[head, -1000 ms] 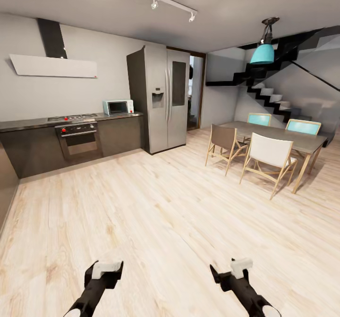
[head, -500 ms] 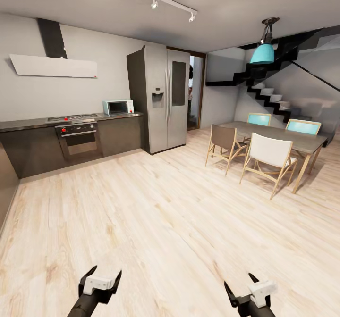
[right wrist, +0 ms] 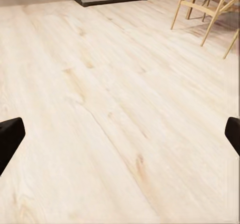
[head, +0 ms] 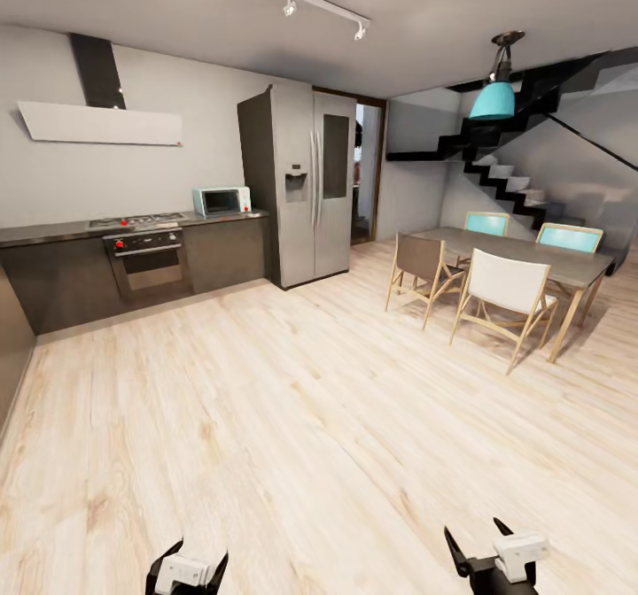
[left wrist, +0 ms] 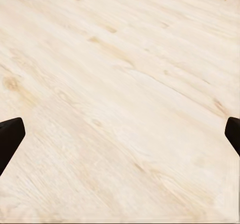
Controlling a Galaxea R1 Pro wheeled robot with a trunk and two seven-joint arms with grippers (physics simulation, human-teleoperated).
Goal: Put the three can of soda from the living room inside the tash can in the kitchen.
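Observation:
No soda can or trash can shows in these views. The kitchen lies ahead on the left: dark grey cabinets (head: 62, 281), a built-in oven (head: 149, 263), a teal microwave (head: 221, 200), a white hood (head: 99, 123) and a steel fridge (head: 306, 197). My left gripper (head: 190, 558) hangs low at the picture's bottom edge, open and empty. My right gripper (head: 476, 535) is beside it, also open and empty. In the left wrist view the left gripper (left wrist: 120, 136) has its black fingertips (left wrist: 10, 139) spread wide over bare wood floor. In the right wrist view the right gripper (right wrist: 120, 134) is spread the same way.
A dining table (head: 532, 258) with several chairs (head: 505, 298) stands at the right, under a teal pendant lamp (head: 493, 99). Black stairs (head: 505, 179) rise behind it. A doorway (head: 366, 174) opens right of the fridge. Light wood floor (head: 292, 418) stretches between me and the cabinets.
Both arms have sunk toward the bottom of the head view, the right one also drifting rightward. The room itself has not shifted.

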